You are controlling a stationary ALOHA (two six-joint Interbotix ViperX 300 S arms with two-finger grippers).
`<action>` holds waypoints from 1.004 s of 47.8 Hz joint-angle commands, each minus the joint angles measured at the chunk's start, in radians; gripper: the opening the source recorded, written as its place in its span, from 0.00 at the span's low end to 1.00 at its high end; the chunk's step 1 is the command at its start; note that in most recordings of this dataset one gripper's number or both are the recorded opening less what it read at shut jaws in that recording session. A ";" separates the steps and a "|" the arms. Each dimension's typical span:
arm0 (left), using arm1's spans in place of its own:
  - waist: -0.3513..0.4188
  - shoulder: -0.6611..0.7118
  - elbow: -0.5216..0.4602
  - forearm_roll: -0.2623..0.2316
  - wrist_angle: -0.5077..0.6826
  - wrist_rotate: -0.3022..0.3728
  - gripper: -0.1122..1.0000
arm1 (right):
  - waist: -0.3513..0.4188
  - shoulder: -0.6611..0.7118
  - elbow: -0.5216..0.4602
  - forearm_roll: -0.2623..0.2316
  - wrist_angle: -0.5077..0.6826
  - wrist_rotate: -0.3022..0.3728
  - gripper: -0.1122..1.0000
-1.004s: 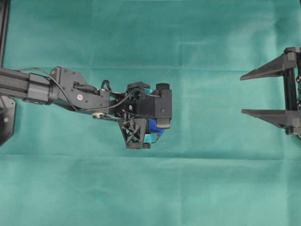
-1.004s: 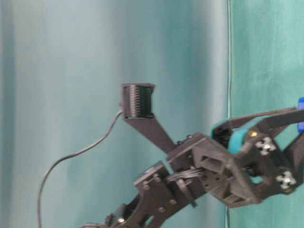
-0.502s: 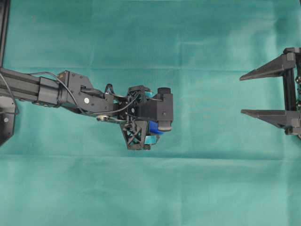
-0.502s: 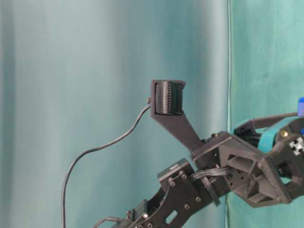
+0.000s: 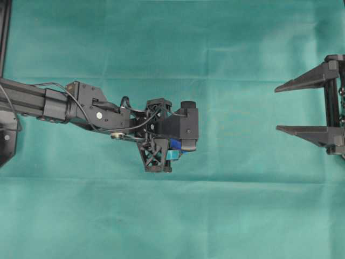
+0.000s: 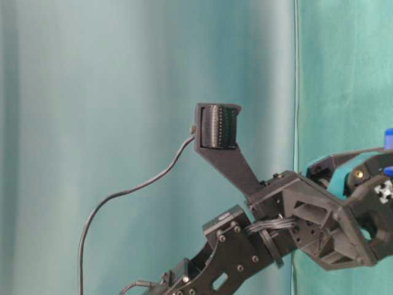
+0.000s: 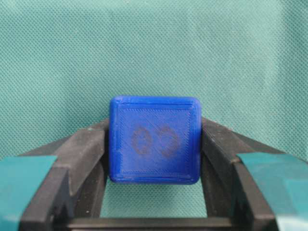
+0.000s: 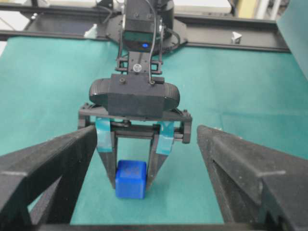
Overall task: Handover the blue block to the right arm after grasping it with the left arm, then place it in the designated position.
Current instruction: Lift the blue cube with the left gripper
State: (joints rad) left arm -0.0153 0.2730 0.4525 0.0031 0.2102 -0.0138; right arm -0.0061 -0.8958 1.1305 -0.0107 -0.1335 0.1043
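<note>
Overhead view shows the green cloth (image 5: 172, 216) covering the whole table. The left arm (image 5: 81, 105) reaches from the left side toward the middle, and its wrist camera hides most of its gripper. The right arm (image 5: 334, 105) is at the right edge, well apart, and the right gripper (image 5: 280, 108) has its two black fingers spread wide with nothing between them. In the left wrist view the left gripper (image 7: 154, 144) has both fingers (image 7: 84, 154) pressed against the sides of the blue block (image 7: 154, 140). The block sits on the cloth near the centre, with a faint dark mark on its face.
</note>
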 commanded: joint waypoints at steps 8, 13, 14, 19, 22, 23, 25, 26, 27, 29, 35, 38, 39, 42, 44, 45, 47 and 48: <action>-0.005 -0.021 -0.021 0.000 -0.002 -0.002 0.52 | -0.002 0.005 -0.018 0.000 -0.006 -0.002 0.94; -0.005 -0.025 -0.023 0.000 -0.002 -0.002 0.52 | -0.002 0.005 -0.018 0.000 -0.005 -0.002 0.94; -0.005 -0.026 -0.023 0.000 -0.002 -0.002 0.52 | -0.002 0.005 -0.018 0.000 -0.003 -0.002 0.94; -0.005 -0.032 -0.026 0.000 0.008 -0.002 0.52 | -0.002 0.005 -0.018 0.000 0.000 -0.002 0.94; -0.005 -0.037 -0.029 0.000 0.015 -0.002 0.52 | -0.002 0.005 -0.018 0.000 0.000 -0.002 0.94; -0.005 -0.040 -0.029 0.000 0.018 -0.002 0.52 | -0.002 0.006 -0.018 0.000 0.000 -0.002 0.94; -0.003 -0.044 -0.032 0.000 0.023 -0.002 0.52 | -0.002 0.005 -0.018 0.000 0.000 -0.002 0.94; -0.005 -0.046 -0.034 0.000 0.026 -0.002 0.52 | -0.002 0.005 -0.018 0.000 0.000 -0.002 0.94; -0.005 -0.049 -0.034 0.000 0.028 -0.002 0.52 | -0.002 0.005 -0.018 0.000 0.000 -0.002 0.94; -0.003 -0.055 -0.037 0.000 0.032 -0.002 0.52 | -0.002 0.006 -0.018 0.000 0.000 -0.002 0.94; -0.005 -0.069 -0.038 0.000 0.040 -0.002 0.52 | -0.002 0.006 -0.018 0.000 0.000 -0.002 0.94; -0.003 -0.072 -0.040 0.000 0.040 -0.002 0.52 | -0.002 0.008 -0.018 0.000 0.000 -0.002 0.94; -0.005 -0.072 -0.038 0.000 0.040 -0.002 0.52 | -0.002 0.006 -0.020 0.000 0.000 -0.002 0.94; -0.005 -0.072 -0.038 0.000 0.043 -0.002 0.52 | -0.002 0.006 -0.018 0.000 0.000 -0.002 0.94; -0.006 -0.074 -0.040 0.000 0.049 -0.002 0.52 | -0.002 0.006 -0.020 0.000 0.000 -0.002 0.94; -0.006 -0.075 -0.040 0.000 0.054 -0.002 0.52 | -0.002 0.006 -0.018 0.000 0.000 -0.002 0.94; -0.006 -0.081 -0.043 0.000 0.064 -0.002 0.52 | -0.002 0.006 -0.018 0.000 -0.002 -0.002 0.94; -0.006 -0.087 -0.043 0.000 0.074 -0.003 0.52 | -0.002 0.006 -0.018 0.000 0.000 -0.002 0.94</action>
State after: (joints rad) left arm -0.0169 0.2347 0.4341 0.0031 0.2715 -0.0169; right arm -0.0061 -0.8943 1.1305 -0.0092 -0.1289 0.1043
